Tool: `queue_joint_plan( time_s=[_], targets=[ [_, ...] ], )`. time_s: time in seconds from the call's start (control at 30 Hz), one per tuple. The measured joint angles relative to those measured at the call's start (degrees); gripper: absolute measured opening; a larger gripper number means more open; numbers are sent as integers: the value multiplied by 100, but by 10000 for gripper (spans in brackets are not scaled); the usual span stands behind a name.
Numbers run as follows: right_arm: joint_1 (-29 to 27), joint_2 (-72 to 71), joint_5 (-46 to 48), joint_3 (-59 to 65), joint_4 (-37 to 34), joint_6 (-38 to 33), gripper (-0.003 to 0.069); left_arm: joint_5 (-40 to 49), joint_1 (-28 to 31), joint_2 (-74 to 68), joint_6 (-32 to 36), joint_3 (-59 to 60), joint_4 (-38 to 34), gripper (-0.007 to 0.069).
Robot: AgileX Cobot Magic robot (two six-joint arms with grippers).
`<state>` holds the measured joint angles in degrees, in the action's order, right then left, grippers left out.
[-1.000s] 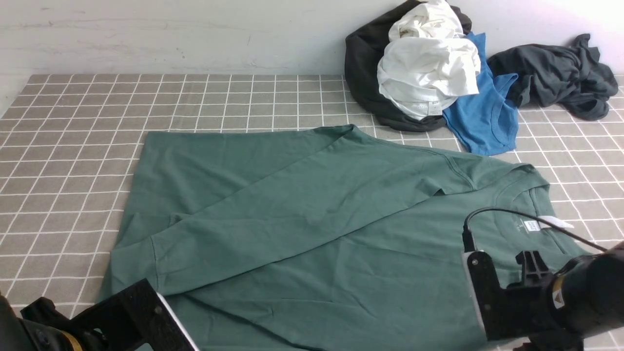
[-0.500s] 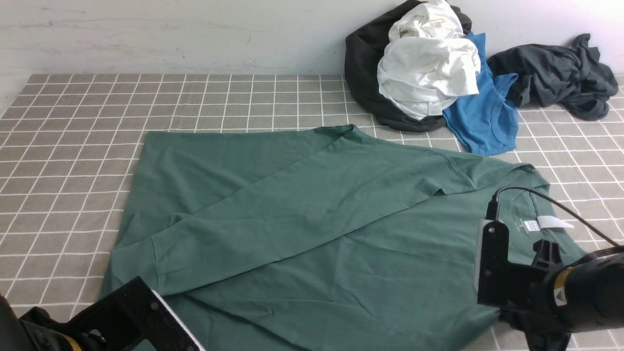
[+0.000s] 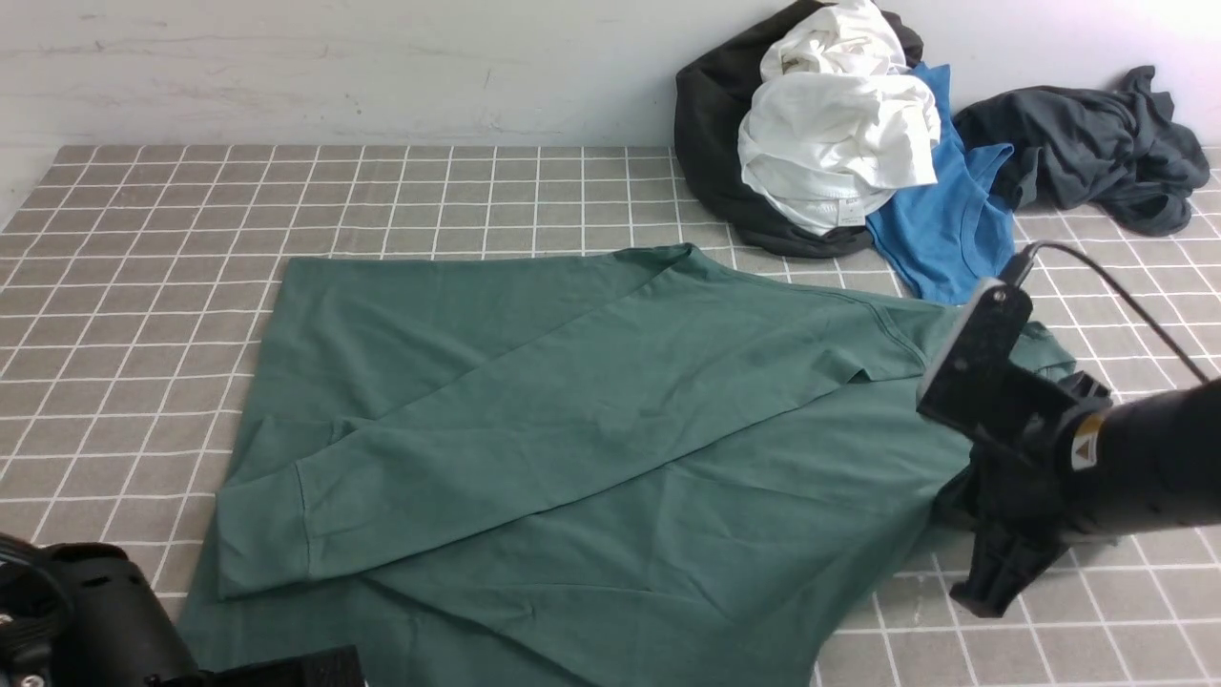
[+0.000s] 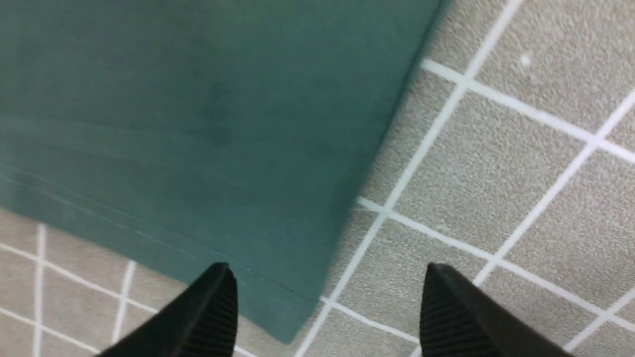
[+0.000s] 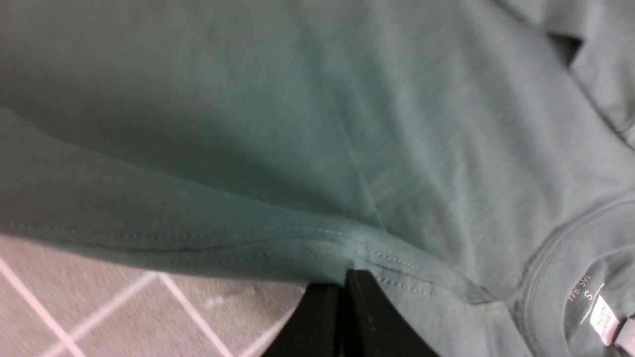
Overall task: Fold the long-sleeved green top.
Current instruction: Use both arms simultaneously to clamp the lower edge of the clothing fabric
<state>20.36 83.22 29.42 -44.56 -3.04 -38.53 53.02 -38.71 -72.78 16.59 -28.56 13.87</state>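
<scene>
A grey bench (image 3: 143,286) with a white grid pattern runs back to a pale wall (image 3: 334,67). At its far right edge lies a heap of clothes: a black garment (image 3: 706,143) under a crumpled white one (image 3: 839,143), a blue tank top (image 3: 944,239) beside them, and a dark grey garment (image 3: 1087,143) further right.

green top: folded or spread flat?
Partly folded: the green top lies on the checked cloth with one sleeve laid diagonally across its body. The right gripper pinches a seam near its collar.
</scene>
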Motion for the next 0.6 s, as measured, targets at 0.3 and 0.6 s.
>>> queue_joint_plan(
  time_s=[0.3, 0.6],
  targets=[
    [0, 0, 648, -156, -135, 325, -3, -434, 0, -520, -10, 106, 733, 382],
    [0, 0, 676, -180, -193, 331, -3, -765, 0, -710, -79, 356, 704, 265]
  ],
)
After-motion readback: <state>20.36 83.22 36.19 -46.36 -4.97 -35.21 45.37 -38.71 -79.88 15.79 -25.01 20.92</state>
